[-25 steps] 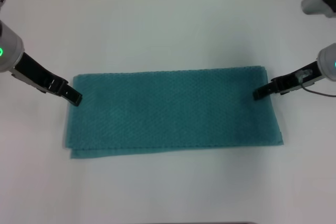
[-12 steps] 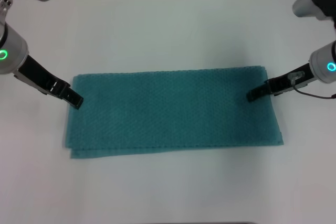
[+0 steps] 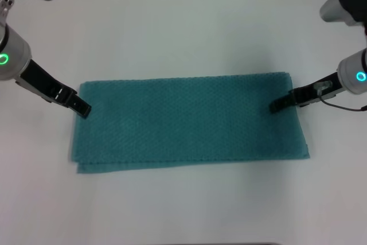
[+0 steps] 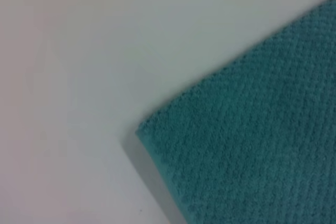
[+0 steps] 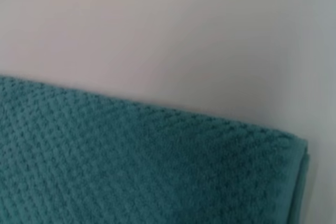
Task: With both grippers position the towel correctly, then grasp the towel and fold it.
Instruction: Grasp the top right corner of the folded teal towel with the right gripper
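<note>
The teal-green towel (image 3: 189, 121) lies flat on the white table as a long layered rectangle, its long sides running left to right. My left gripper (image 3: 84, 109) is raised above the towel's left short edge, near its far corner. My right gripper (image 3: 274, 107) reaches in over the towel's right end, a little inside the edge. The left wrist view shows one corner of the towel (image 4: 252, 140) on the table. The right wrist view shows the towel's (image 5: 131, 166) layered far right corner.
The white table (image 3: 183, 32) stretches all around the towel, with bare surface behind it and in front of it. A wall panel runs along the table's far edge.
Over the last second my right gripper moved only a little, staying over the cloth just inside the towel's right edge. The left gripper barely shifted. The towel has not moved.
</note>
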